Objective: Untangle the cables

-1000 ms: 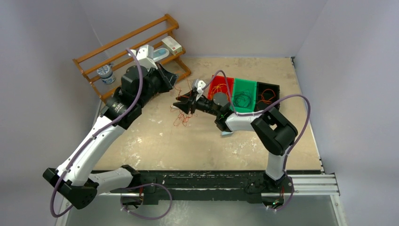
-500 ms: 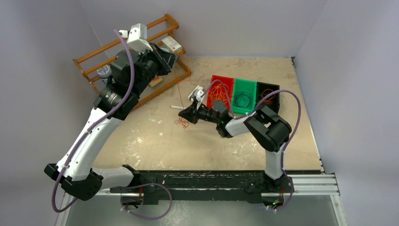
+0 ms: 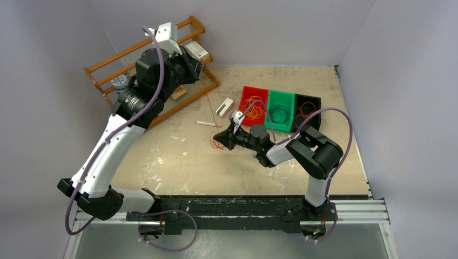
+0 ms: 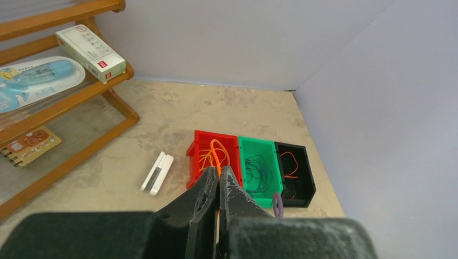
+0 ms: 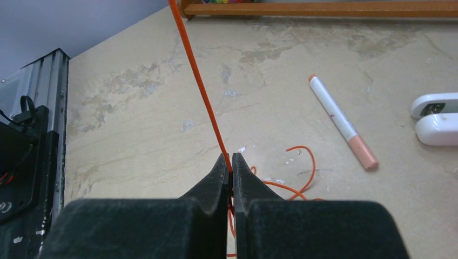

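At the centre your right gripper (image 5: pixel 231 163) pinches the orange cable (image 5: pixel 197 81); at ten o'clock the left gripper (image 4: pixel 218 174) clamps it too: separate slowly.

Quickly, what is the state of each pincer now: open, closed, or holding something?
Left pincer: closed, gripping one end of the orange cable.
Right pincer: closed on the same orange cable, which runs taut between them.

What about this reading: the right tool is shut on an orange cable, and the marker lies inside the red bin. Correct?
Not quite. The right tool is shut on the orange cable, but the marker lies on the table, not inside the red bin. The right wrist view shows it.
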Tool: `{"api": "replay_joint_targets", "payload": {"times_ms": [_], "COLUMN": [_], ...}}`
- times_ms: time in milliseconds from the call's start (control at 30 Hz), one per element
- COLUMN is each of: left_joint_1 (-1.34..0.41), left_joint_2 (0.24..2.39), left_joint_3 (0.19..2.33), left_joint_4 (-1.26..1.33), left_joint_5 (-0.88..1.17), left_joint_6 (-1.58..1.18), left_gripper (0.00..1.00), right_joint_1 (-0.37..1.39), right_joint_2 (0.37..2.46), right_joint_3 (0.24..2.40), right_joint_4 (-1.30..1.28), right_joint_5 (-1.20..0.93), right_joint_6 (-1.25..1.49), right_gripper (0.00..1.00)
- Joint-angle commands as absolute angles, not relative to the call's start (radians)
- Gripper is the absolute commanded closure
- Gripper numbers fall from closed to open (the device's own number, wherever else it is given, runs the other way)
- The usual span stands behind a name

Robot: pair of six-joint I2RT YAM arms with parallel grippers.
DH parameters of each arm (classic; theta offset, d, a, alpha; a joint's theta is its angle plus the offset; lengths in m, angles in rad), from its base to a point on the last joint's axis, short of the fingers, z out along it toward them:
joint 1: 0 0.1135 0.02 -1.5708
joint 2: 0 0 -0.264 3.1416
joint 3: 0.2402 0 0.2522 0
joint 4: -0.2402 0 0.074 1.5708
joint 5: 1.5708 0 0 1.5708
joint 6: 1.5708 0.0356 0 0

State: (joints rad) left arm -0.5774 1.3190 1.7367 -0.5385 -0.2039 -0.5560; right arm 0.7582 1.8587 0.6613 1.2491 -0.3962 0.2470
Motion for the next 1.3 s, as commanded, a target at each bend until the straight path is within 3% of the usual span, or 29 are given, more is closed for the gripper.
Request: {"api": "replay_joint_targets", "payload": {"times_ms": [0, 300, 600, 1267], "left_joint_1": [-0.577, -0.577, -0.577, -0.577], "left_joint_2": [1.293, 1.289, 1.301, 1.336], "left_joint_3": [1.838, 1.802, 1.894, 2.105], "left_joint_4": [-0.406, -0.400, -0.421, -0.402], "left_joint_5": [-0.264, -0.233, -0.236, -0.291], "left_joint_6": [-0.522, -0.526, -0.508, -0.446], "left_gripper": [1.00, 1.00, 1.00, 1.00], "right_joint_1": [0.764, 0.763, 0.763, 0.764], "right_joint_2": [1.815, 1.649, 1.720, 1.807], "right_joint_3": [0.589, 0.539, 0.551, 0.511], "right_joint_4": [1.193, 1.075, 1.104, 1.185], "right_joint_5": [-0.339, -0.274, -0.288, -0.264], "right_joint_6": [0.268, 0.212, 0.222, 0.272], "right_gripper": [0.99, 0.76, 0.58, 0.57]}}
